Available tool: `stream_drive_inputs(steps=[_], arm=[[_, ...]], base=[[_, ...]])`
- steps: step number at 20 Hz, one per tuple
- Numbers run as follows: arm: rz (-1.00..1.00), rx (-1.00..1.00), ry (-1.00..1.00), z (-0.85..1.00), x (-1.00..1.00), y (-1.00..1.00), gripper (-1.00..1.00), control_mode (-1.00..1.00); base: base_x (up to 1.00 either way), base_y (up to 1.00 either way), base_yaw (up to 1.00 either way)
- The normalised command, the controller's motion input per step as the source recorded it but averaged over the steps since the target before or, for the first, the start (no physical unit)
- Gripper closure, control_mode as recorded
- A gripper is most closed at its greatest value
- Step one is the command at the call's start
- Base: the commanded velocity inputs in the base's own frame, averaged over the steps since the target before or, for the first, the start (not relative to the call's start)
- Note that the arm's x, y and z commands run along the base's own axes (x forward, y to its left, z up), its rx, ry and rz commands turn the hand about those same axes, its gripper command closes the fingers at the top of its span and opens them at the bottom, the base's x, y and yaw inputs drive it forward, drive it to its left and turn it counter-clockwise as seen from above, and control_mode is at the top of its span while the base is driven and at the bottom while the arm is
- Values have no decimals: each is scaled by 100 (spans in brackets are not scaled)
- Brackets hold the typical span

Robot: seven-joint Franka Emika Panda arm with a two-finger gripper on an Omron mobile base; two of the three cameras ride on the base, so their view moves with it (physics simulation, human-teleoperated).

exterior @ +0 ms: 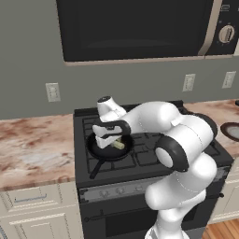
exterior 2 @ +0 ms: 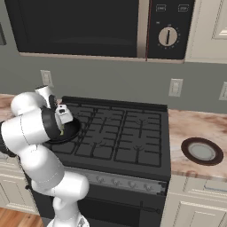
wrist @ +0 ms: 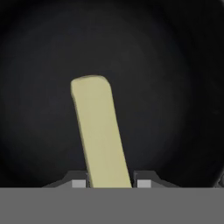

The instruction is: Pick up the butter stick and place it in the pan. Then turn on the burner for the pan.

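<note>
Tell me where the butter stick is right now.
The butter stick is clamped in the gripper, held over the black pan on the stove's front-left burner; the left base view shows it beside the hand.

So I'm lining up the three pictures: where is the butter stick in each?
Left base view: butter stick left of centre, over the pan.
Right base view: pale sliver at left, beside the arm.
Hand view: centre, between the fingertips.
Shared landmark: the pan.

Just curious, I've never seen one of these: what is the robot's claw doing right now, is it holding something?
Gripper: closed on the butter stick, holding it over the pan.
</note>
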Motion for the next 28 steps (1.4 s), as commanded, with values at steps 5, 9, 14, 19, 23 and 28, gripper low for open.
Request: stream_drive_inputs(steps=[5, 9, 14, 19, 23, 28], arm=[[0, 2, 3, -18, 8, 7, -100, -100], [0, 2, 0, -10, 5, 5, -100, -100], [0, 3, -1, 0, 0, 0, -100, -100], [0, 1, -4, 7, -20, 2, -100, -100], [0, 0, -16, 35, -57, 15, -100, -100], [0, 0, -22, 71, -52, 26, -100, -100]], base=[[0, 0, 0], [0, 0, 0], [0, 0, 0], [0, 0, 0], [0, 0, 0], [0, 0, 0]])
